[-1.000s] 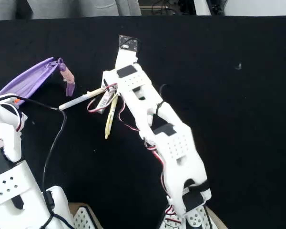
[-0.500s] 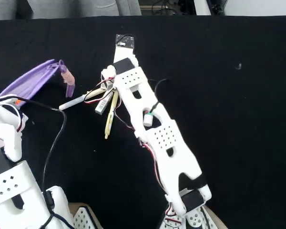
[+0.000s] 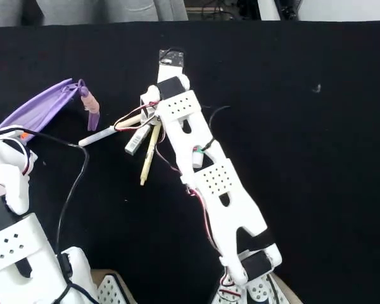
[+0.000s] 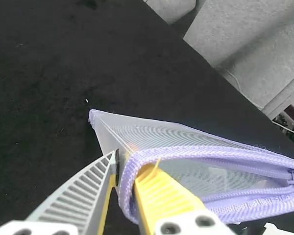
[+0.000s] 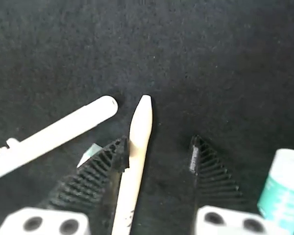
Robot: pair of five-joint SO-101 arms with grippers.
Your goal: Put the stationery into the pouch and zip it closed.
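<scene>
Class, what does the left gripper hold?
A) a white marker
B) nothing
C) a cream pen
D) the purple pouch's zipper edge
D: the left wrist view shows the left gripper shut on the zipper edge of the purple pouch.

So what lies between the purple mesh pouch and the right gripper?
In the high view, a white plastic pen lies on the black table between the purple mesh pouch and the right gripper.

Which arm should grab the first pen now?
Right. Its gripper is open directly over the cream pen, while the left gripper is shut on the pouch rim, so it is occupied.
</scene>
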